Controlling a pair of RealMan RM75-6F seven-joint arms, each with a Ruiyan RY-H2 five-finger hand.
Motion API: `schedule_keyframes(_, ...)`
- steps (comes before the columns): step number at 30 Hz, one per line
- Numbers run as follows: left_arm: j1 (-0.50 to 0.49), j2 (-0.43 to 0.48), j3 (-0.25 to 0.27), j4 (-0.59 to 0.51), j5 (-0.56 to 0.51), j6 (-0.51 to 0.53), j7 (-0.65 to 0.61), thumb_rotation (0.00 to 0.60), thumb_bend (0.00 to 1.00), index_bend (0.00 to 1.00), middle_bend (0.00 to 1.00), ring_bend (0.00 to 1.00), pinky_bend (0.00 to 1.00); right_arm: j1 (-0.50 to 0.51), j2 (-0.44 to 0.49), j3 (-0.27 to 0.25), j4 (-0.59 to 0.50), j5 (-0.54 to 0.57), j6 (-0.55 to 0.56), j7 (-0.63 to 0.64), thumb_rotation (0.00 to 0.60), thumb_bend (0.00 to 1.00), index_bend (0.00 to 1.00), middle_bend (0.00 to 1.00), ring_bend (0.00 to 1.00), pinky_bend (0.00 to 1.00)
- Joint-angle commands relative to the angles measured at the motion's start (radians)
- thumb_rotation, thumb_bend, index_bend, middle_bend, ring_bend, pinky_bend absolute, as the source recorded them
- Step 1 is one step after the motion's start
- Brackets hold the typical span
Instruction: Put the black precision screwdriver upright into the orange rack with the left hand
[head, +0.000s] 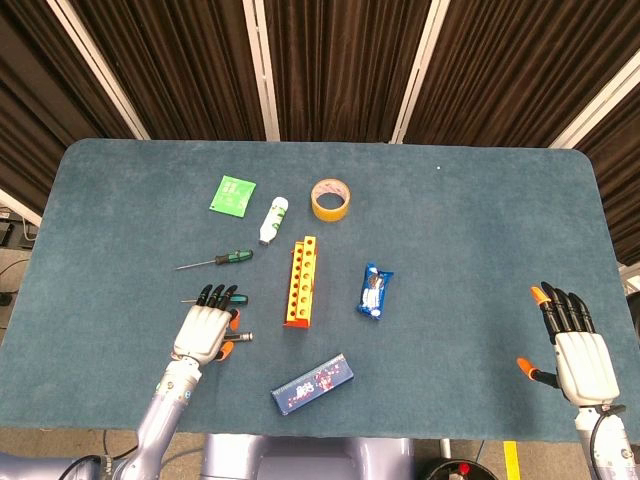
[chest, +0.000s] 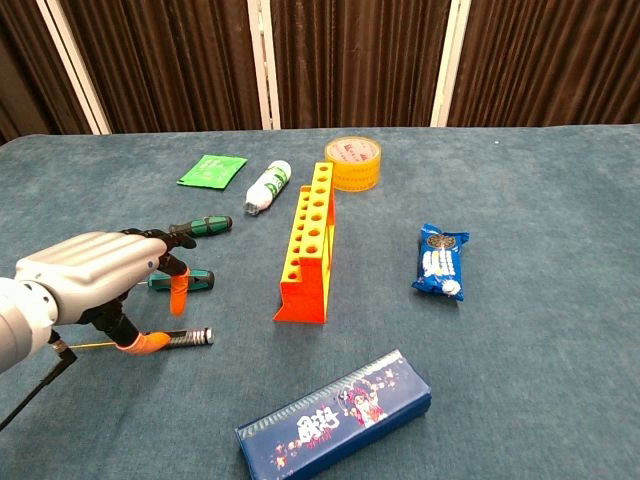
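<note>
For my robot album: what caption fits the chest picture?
Left hand hovers over the black precision screwdriver lying beside the orange rack.

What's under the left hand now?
Under the left hand: the black precision screwdriver, handle end showing, and part of a green-handled screwdriver. Whether fingers touch it is hidden.

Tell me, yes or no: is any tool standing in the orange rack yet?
No. In the chest view the orange rack shows only empty holes, and the black precision screwdriver lies flat on the table by the left hand.
</note>
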Motion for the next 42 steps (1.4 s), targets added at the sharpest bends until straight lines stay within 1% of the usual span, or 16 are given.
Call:
schedule_keyframes(1, -0.008, -0.012, -0.001, 0.008, -0.009, 0.002, 0.005, 0.6, 0.3, 0.47, 0.03, 0.0, 0.0, -0.001, 0.002, 0.001, -0.004, 0.001, 0.001, 0.0, 0.6, 0.08, 0.0, 0.0, 0.0, 0.0)
schedule_keyframes(9, -0.026, -0.041, 0.007, 0.04, -0.025, 0.011, 0.011, 0.6, 0.3, 0.47, 0.03, 0.0, 0.0, 0.01, -0.006, 0.009, 0.007, 0.012, -0.015, 0.001, 0.6, 0.08, 0.0, 0.0, 0.0, 0.0)
schedule_keyframes(10, -0.028, -0.044, 0.008, 0.044, -0.027, 0.012, 0.013, 0.6, 0.3, 0.47, 0.03, 0.0, 0.0, 0.004, -0.009, 0.002, 0.006, 0.006, -0.009, -0.002, 0.6, 0.08, 0.0, 0.0, 0.0, 0.0)
schedule_keyframes(14, -0.033, -0.056, 0.007, 0.059, -0.043, 0.015, 0.015, 0.6, 0.3, 0.47, 0.03, 0.0, 0.0, 0.005, -0.002, 0.006, -0.009, 0.007, -0.006, -0.009, 0.6, 0.08, 0.0, 0.0, 0.0, 0.0)
schedule_keyframes(21, -0.04, -0.086, 0.012, 0.085, -0.056, 0.022, 0.014, 0.6, 0.31, 0.47, 0.03, 0.0, 0.0, 0.001, 0.004, 0.003, -0.005, 0.004, -0.003, 0.005, 0.6, 0.08, 0.0, 0.0, 0.0, 0.0)
schedule_keyframes(25, -0.041, -0.093, 0.018, 0.092, -0.054, 0.026, 0.01, 0.6, 0.36, 0.51, 0.03, 0.0, 0.0, 0.0, 0.003, 0.002, -0.003, 0.003, -0.001, 0.007, 0.6, 0.08, 0.0, 0.0, 0.0, 0.0)
schedule_keyframes(30, -0.036, -0.096, 0.025, 0.096, -0.044, 0.037, -0.006, 0.6, 0.49, 0.6, 0.05, 0.0, 0.0, 0.0, 0.004, 0.002, -0.006, 0.003, -0.001, 0.008, 0.6, 0.08, 0.0, 0.0, 0.0, 0.0)
schedule_keyframes(33, -0.032, -0.091, 0.026, 0.093, -0.027, 0.045, -0.022, 0.6, 0.5, 0.61, 0.05, 0.0, 0.0, 0.0, 0.004, 0.003, -0.006, 0.004, -0.001, 0.007, 0.6, 0.08, 0.0, 0.0, 0.0, 0.0)
schedule_keyframes(38, -0.028, -0.07, 0.011, 0.077, -0.004, 0.058, -0.056, 0.6, 0.5, 0.61, 0.06, 0.0, 0.0, 0.0, 0.005, 0.002, -0.007, 0.004, -0.001, 0.008, 0.6, 0.08, 0.0, 0.0, 0.0, 0.0)
schedule_keyframes(42, -0.027, -0.041, -0.029, 0.042, 0.02, 0.076, -0.103, 0.6, 0.5, 0.62, 0.06, 0.0, 0.0, -0.002, 0.002, 0.003, -0.006, 0.003, 0.002, 0.009, 0.6, 0.08, 0.0, 0.0, 0.0, 0.0)
